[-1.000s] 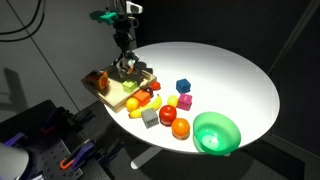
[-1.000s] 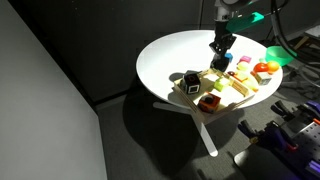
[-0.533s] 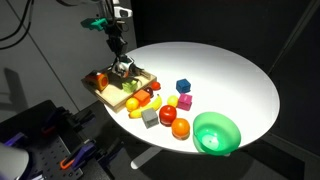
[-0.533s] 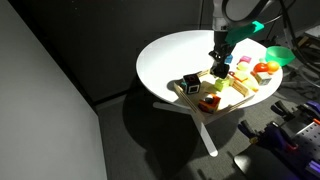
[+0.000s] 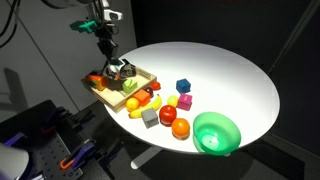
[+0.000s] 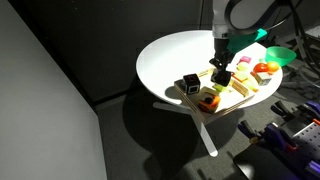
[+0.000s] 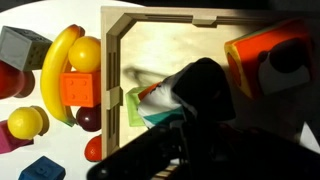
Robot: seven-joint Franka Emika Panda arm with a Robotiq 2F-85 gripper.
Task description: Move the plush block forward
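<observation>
The gripper hangs low over the wooden tray at the table edge; it is clenched. In the wrist view the plush block is held by the gripper above the tray, partly covered by a dark finger; one orange block sits near it. Outside the tray crowd one banana and four cubes: blue, pink, grey, orange; one green bowl stands well apart.
</observation>
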